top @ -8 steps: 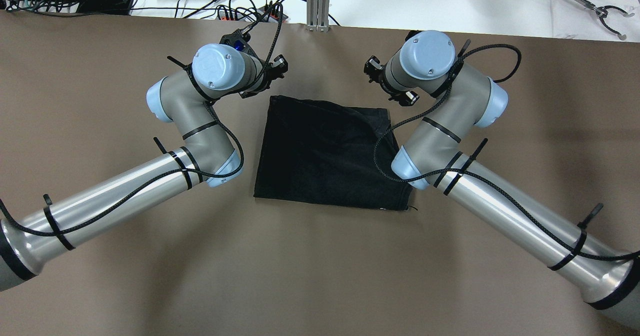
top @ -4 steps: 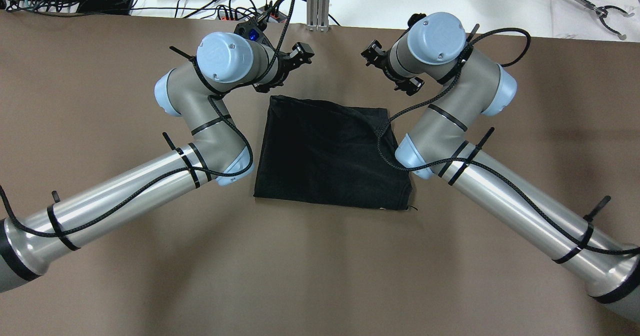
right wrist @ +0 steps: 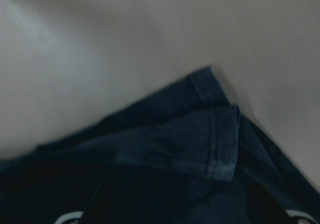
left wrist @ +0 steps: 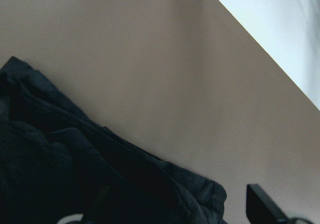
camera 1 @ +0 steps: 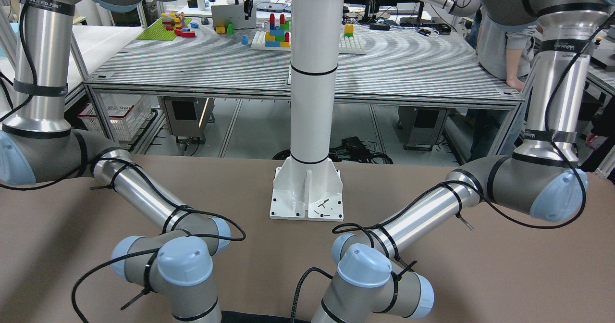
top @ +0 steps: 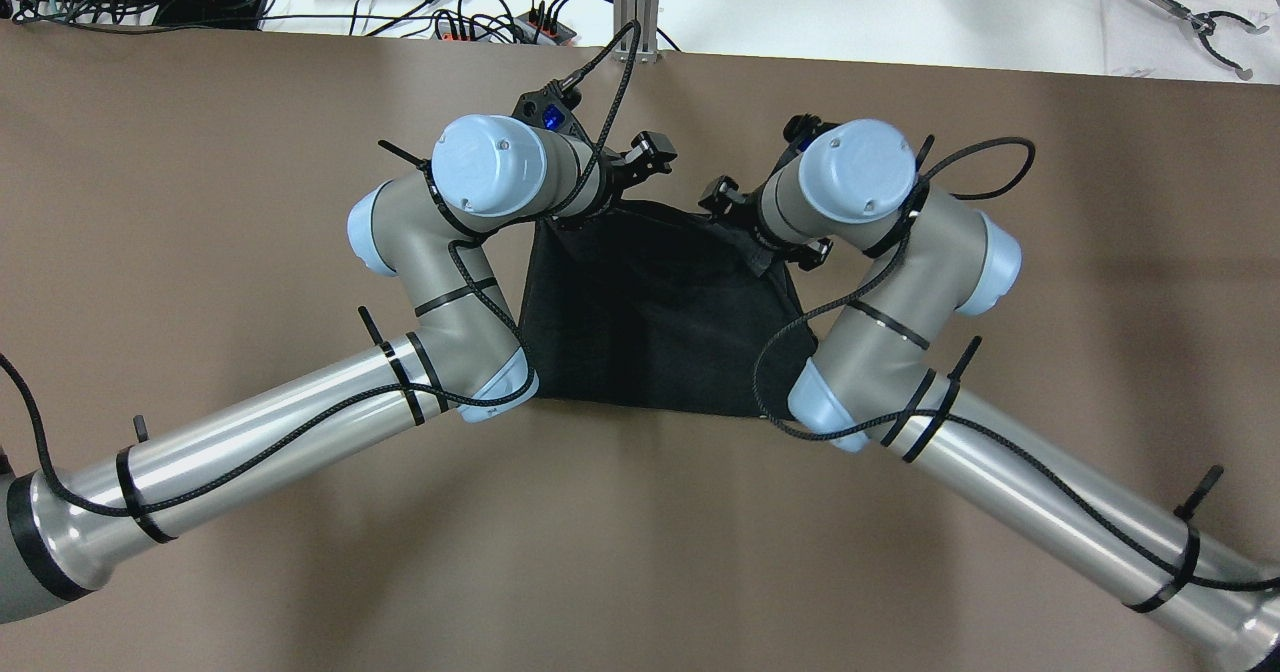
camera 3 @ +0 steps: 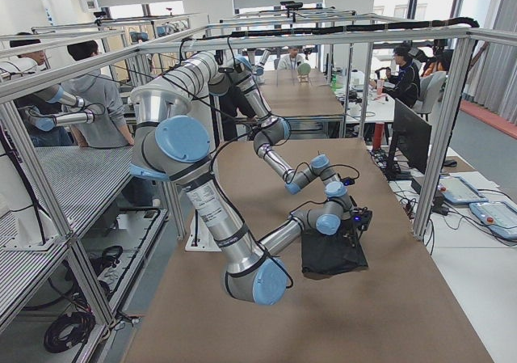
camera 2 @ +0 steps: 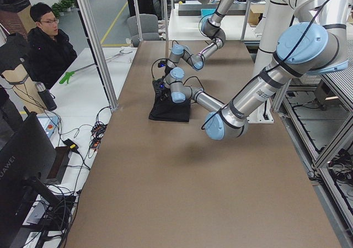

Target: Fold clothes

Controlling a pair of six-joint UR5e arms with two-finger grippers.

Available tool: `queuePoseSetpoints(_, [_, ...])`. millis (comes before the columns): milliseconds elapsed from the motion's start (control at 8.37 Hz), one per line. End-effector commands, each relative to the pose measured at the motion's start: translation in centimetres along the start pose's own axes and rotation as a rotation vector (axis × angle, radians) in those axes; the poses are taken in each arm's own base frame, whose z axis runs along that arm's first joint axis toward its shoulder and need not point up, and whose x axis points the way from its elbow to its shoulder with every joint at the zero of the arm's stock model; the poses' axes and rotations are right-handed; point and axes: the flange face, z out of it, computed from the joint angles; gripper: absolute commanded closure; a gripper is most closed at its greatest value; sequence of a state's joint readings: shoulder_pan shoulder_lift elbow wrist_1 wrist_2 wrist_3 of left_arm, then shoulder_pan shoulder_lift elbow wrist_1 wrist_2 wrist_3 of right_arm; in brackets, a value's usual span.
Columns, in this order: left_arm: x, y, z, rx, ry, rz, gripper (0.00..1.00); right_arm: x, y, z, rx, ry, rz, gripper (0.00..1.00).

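Overhead exterior view: thin black rectangular fabric garment (top: 650, 322) lying flat mid-desk on the brown desk (top: 200, 202). Left gripper (top: 625, 177) and right gripper (top: 745, 217), both spread, hover over its far corners, presumably positioned to pinch that edge for a nearward fold.

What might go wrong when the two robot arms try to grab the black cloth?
The thin black garment lies in bunched layers at its far edge, so the left gripper or the right gripper may pinch only one layer and fold it crooked. The right arm's black cable loops above the garment and might snag and drag it.
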State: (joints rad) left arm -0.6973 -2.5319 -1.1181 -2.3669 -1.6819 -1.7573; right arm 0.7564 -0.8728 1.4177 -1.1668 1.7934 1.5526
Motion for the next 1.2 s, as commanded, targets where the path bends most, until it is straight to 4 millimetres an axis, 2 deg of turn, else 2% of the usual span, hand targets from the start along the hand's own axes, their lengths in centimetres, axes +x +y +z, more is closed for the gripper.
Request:
queuePoseSetpoints(0, [1.1, -4.3, -2.2, -0.033, 0.012, -0.01, 0.06, 1.7, 8.1, 5.9, -0.026, 0.168, -0.382, 0.05])
queuePoseSetpoints(239, [1.2, -5.4, -2.6, -0.021, 0.014, -0.014, 0.06, -0.4, 7.7, 7.1, -0.034, 0.217, -0.444, 0.05])
queuePoseSetpoints(359, [1.1, -5.5, -2.6, -0.02, 0.015, -0.015, 0.06, -1.1, 5.0, 7.7, -0.019, 0.246, -0.461, 0.05])
queuePoseSetpoints(598, [0.3, -5.7, -2.4, -0.011, 0.007, -0.022, 0.06, -0.9, -1.5, 6.8, 0.027, 0.276, -0.47, 0.05])
queuePoseSetpoints(717, [-0.3, -5.8, -2.2, -0.007, 0.0, -0.023, 0.06, -1.0, -3.2, 6.6, 0.05, 0.289, -0.454, 0.05])
queuePoseSetpoints(837, [-0.5, -5.8, -2.1, -0.005, -0.001, -0.023, 0.06, -1.6, -4.0, 7.3, 0.108, 0.311, -0.447, 0.05])
queuePoseSetpoints(956, [-1.0, -6.0, -2.0, 0.004, -0.006, -0.024, 0.06, -4.5, -4.4, 7.3, 0.143, 0.297, -0.358, 0.05])
queuePoseSetpoints(1076, [-1.3, -6.0, -2.0, 0.037, 0.001, -0.024, 0.06, -6.2, -5.8, 8.0, 0.274, 0.18, -0.078, 0.05])
